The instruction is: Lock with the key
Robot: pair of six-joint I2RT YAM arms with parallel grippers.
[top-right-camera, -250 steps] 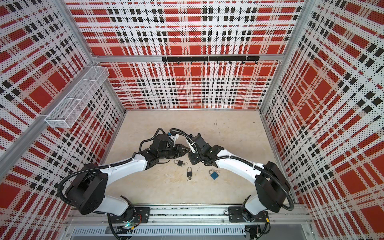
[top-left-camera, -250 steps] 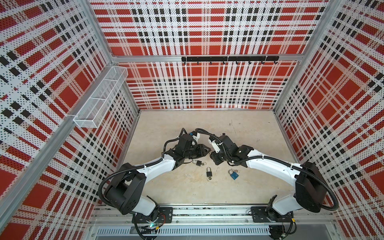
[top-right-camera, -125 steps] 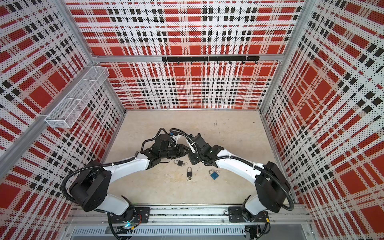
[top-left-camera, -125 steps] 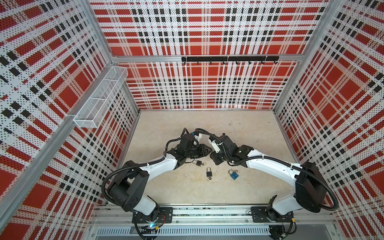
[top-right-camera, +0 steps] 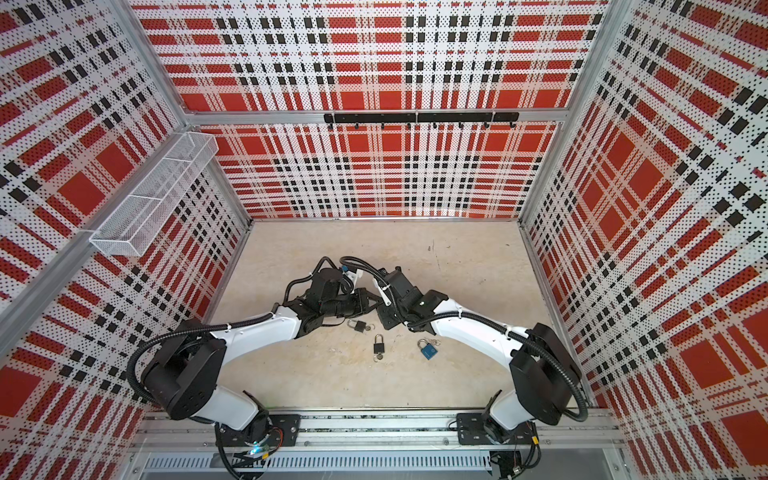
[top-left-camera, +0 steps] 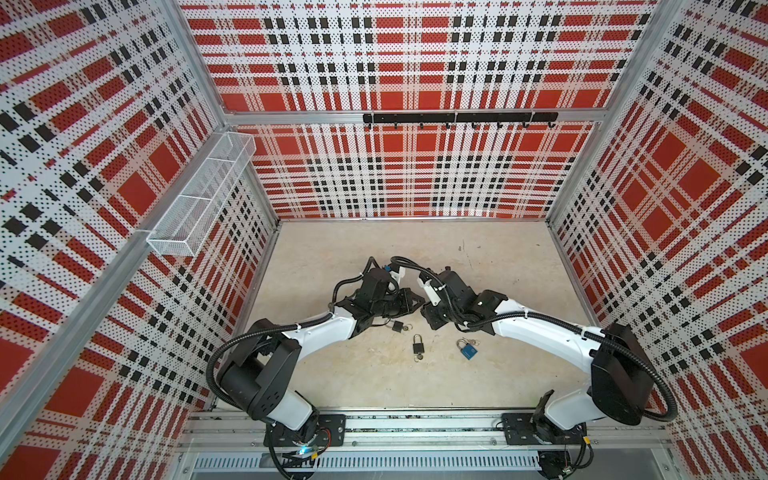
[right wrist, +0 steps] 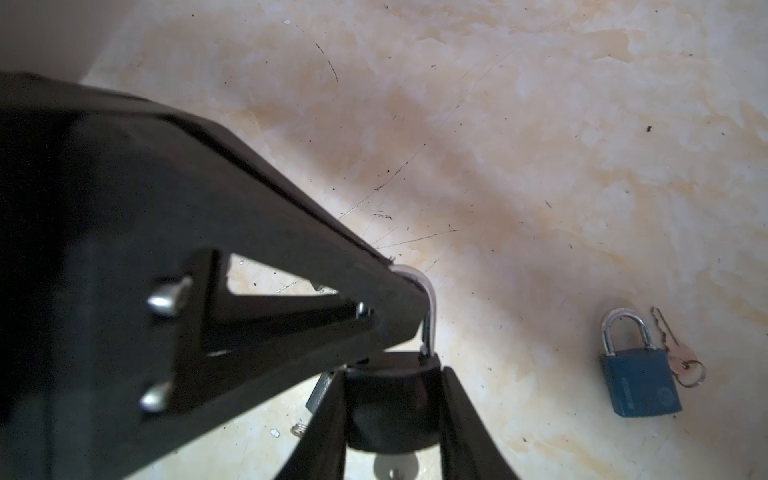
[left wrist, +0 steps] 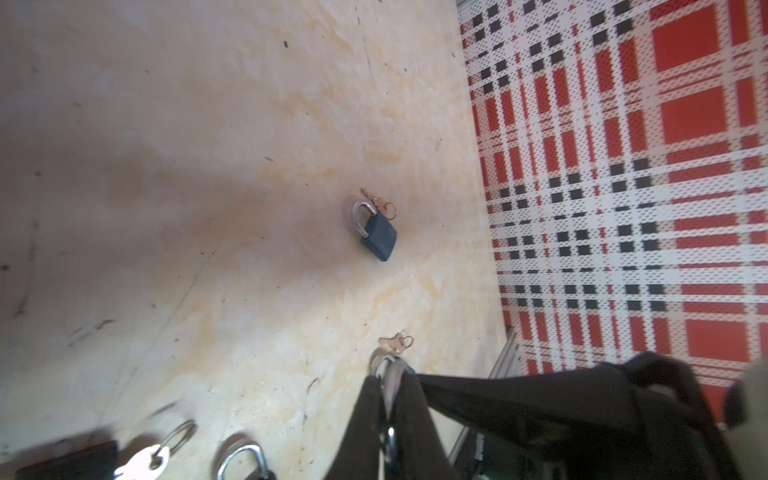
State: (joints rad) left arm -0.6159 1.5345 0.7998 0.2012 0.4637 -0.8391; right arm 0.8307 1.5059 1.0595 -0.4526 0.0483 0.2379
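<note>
My right gripper (right wrist: 392, 374) is shut on the body of a black padlock (right wrist: 392, 399), held above the floor. Its silver shackle (right wrist: 430, 307) sticks out past the fingers. My left gripper (left wrist: 390, 378) is shut on that shackle, which shows as a silver sliver between its fingertips. A pale metal piece (right wrist: 392, 467) shows under the padlock body; it looks like a key head. In both top views the two grippers (top-left-camera: 417, 302) (top-left-camera: 424, 311) meet tip to tip at the floor's middle, and the held padlock is hidden between them.
Two more black padlocks (top-left-camera: 397, 327) (top-left-camera: 417, 345) and a blue padlock (top-left-camera: 468, 351) with keys lie on the beige floor just in front of the grippers; they also show in a top view (top-right-camera: 360, 325) (top-right-camera: 378, 345) (top-right-camera: 429, 351). A small brass key (left wrist: 397, 343) shows beyond the left fingertips.
My left gripper, already beside the right gripper, has shut on the padlock's shackle. The right arm has stayed still with the padlock body.
</note>
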